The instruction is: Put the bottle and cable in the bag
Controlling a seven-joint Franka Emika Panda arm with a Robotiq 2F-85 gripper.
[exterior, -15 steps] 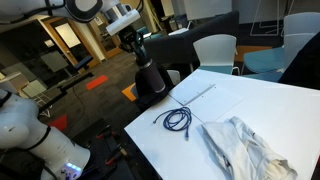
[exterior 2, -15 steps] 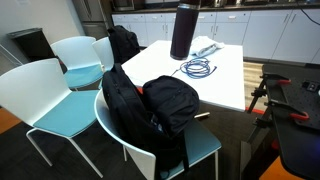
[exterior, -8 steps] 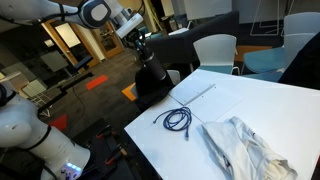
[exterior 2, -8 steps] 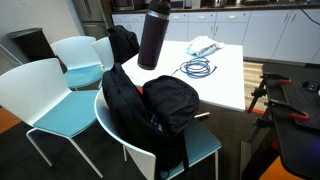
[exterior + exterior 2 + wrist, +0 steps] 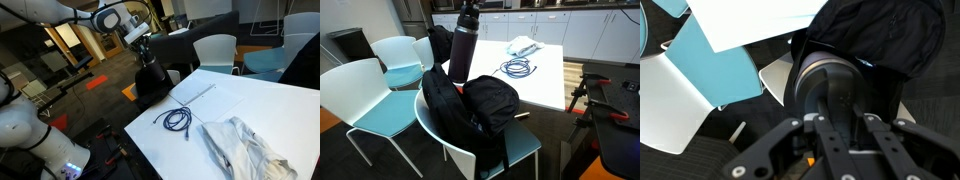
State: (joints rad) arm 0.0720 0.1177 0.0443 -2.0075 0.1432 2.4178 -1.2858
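Gripper (image 5: 837,120): the jaws are clamped on the bottle (image 5: 830,80), one finger on each side of its upper end; the wrist view looks straight down the dark cylinder. In an exterior view the bottle (image 5: 462,52) hangs from the gripper, close to upright with a slight lean and cap uppermost, off the table's edge and above the bag (image 5: 485,105). From these views it cannot be told whether the bottle's base touches the bag's fabric. The bag sits slumped on a teal chair (image 5: 525,148) drawn up to the white table (image 5: 548,78). In the wrist view the bag (image 5: 885,35) lies just beside and below the bottle. The cable (image 5: 517,68) lies in loose loops on the tabletop, well apart from the gripper. A pale fabric (image 5: 523,45) lies just beyond the cable.
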